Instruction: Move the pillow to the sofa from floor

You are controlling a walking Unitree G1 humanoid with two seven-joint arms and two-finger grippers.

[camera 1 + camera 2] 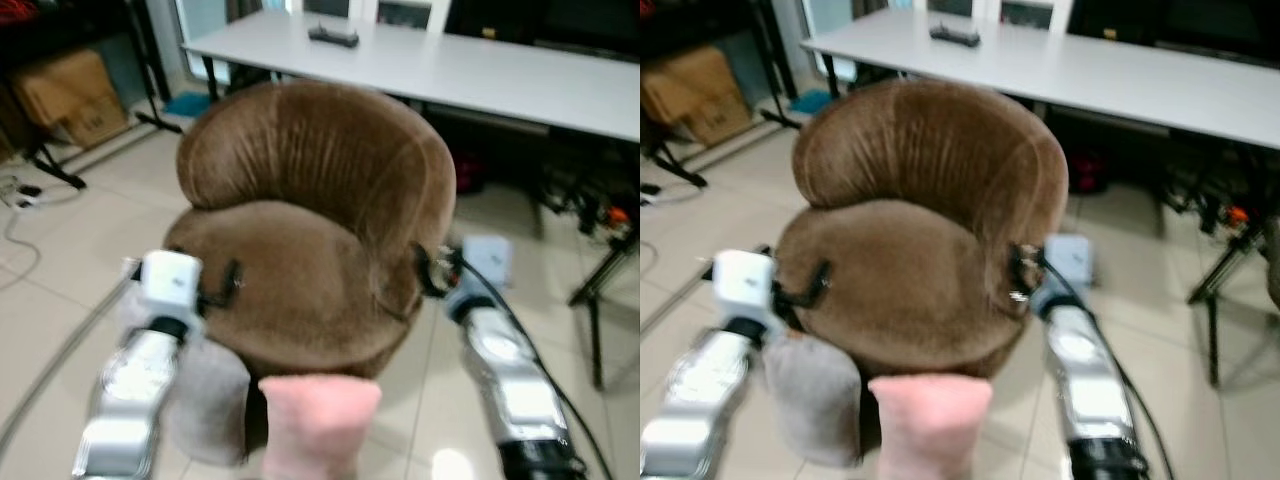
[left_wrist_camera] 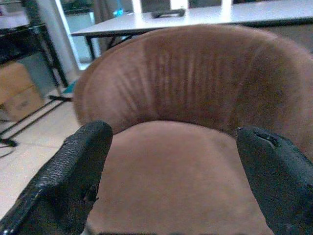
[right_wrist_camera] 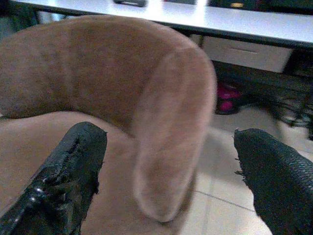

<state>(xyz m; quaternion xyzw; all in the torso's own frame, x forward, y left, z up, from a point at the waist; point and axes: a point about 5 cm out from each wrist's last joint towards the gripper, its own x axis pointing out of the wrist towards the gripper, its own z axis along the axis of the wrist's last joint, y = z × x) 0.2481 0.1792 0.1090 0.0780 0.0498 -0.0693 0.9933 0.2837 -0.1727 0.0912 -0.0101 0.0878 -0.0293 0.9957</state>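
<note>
Head views: we see 2 cushions on the tiled floor (image 1: 60,250) against the front of the brown velvet tub sofa (image 1: 310,230), a pink plush pillow (image 1: 318,420) and a grey plush pillow (image 1: 205,405) beside it. Nothing lies on the seat, so we judge the move not started. Left pincer (image 1: 218,285) and right pincer (image 1: 428,270) hover at the seat's edges, both spread wide and empty. White bench (image 1: 450,65) stands behind. Left: grasp, lift, place.

I can't read any text, label, brand or number here. The cardboard box (image 1: 70,95) at far left and the dark device (image 1: 333,36) on the far table (image 1: 480,70) are too blurred to show any lettering.
</note>
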